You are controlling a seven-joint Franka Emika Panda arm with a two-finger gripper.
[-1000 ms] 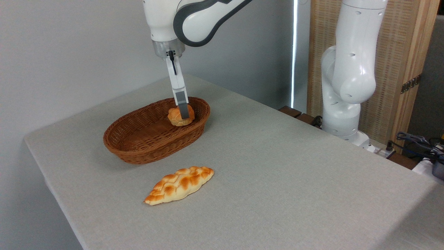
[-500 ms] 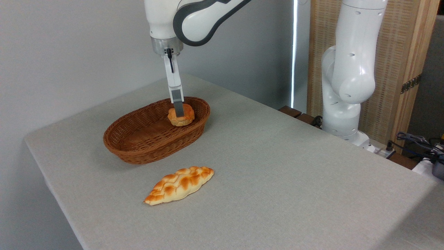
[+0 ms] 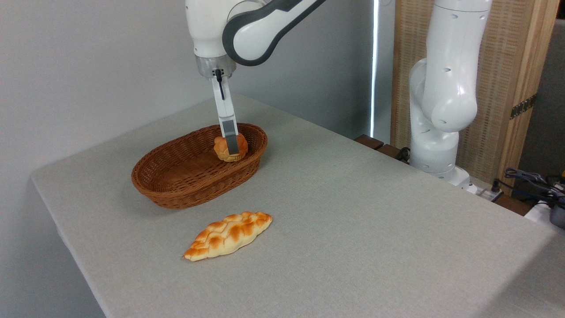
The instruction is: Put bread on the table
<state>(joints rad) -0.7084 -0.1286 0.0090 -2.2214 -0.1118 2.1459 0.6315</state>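
The bread, a small round orange-brown bun, is at the far right end of the brown wicker basket. My gripper reaches straight down from above and is open around the bun. One grey fingertip pad is in front of the bun; the other finger is hidden behind it. The bun sits on the basket floor. The grey table stretches out around the basket.
A longer braided loaf lies on the cloth in front of the basket. My arm's white base stands at the far right edge, with cables beyond it. A wall runs behind the left side.
My gripper shifted a little left, then settled over the bun. The bun looks much the same. The loaf and basket stayed put.
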